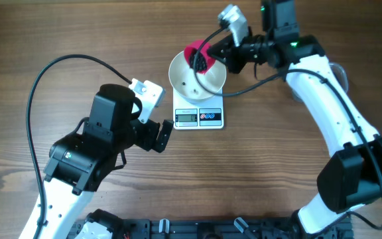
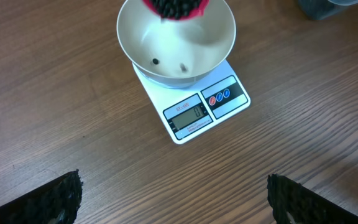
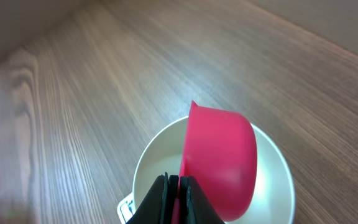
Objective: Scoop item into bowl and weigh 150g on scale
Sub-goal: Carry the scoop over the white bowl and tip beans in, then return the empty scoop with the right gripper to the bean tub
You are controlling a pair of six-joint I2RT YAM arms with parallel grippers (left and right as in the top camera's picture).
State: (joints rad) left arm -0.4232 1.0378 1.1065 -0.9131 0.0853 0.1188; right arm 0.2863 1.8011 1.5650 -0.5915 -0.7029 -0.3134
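While the black pellets (image 2: 176, 6) sit heaped in the pink scoop (image 1: 197, 56), almost none have reached their goal: only two or so loose ones lie on the floor of the white bowl (image 2: 216, 43), which otherwise shows bare. The scoop hangs over the bowl's far side, within its rim as the overhead view has it, and the right wrist view shows its rounded underside tipped toward the bowl's middle. The bowl stands squarely on the scale (image 2: 197, 112), so the weighing set-up is in place. The display (image 2: 188, 113) faces the left arm, but its digits are too small to read with certainty; with so little in the bowl I would judge the reading to be near nothing. The right gripper (image 3: 174, 193) is clamped tight on the scoop's thin handle, its jaws pressed close with only that edge between them. The left gripper (image 2: 176, 205) stands at its widest and holds nothing, poised above the bare wooden table (image 1: 45, 40) on the near side of the scale, apart from it, its two dark fingertips at the lower corners of its own view. By my estimate the task is at its beginning: one loaded scoop is carried and placed for pouring, the pour itself is not yet done, and several more loads plus a check against the target weight are left.
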